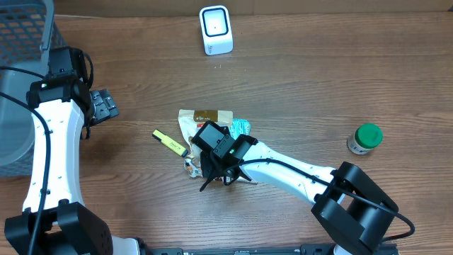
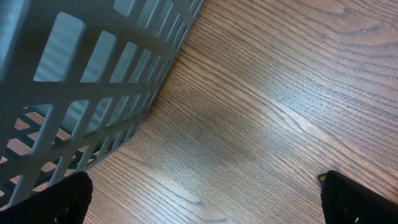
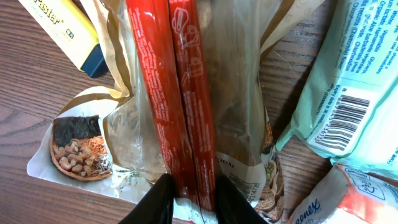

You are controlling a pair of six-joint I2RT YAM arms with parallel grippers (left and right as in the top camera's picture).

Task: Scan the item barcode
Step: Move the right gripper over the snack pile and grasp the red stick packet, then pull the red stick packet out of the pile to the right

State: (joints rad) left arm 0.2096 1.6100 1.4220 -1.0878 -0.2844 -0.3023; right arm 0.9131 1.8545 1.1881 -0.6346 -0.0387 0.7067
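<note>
A clear and tan snack packet [image 3: 186, 93] with a red folded strip lies in a small pile at the table's middle [image 1: 205, 115]. My right gripper [image 3: 193, 193] is down on it, and its black fingers [image 3: 155, 202] press the red strip from both sides. In the overhead view the right gripper [image 1: 212, 166] covers the pile's near side. A white barcode scanner [image 1: 215, 30] stands at the far edge. At the left, beside the basket, my left gripper [image 1: 106, 105] hangs over bare wood, wide open [image 2: 205, 199] and holding nothing.
A grey mesh basket [image 1: 21, 35] fills the far left corner, close to the left gripper [image 2: 81, 93]. A yellow highlighter [image 1: 169, 142] and a teal tissue packet [image 3: 348, 93] with a barcode flank the snack packet. A green-lidded jar [image 1: 365, 138] stands at the right.
</note>
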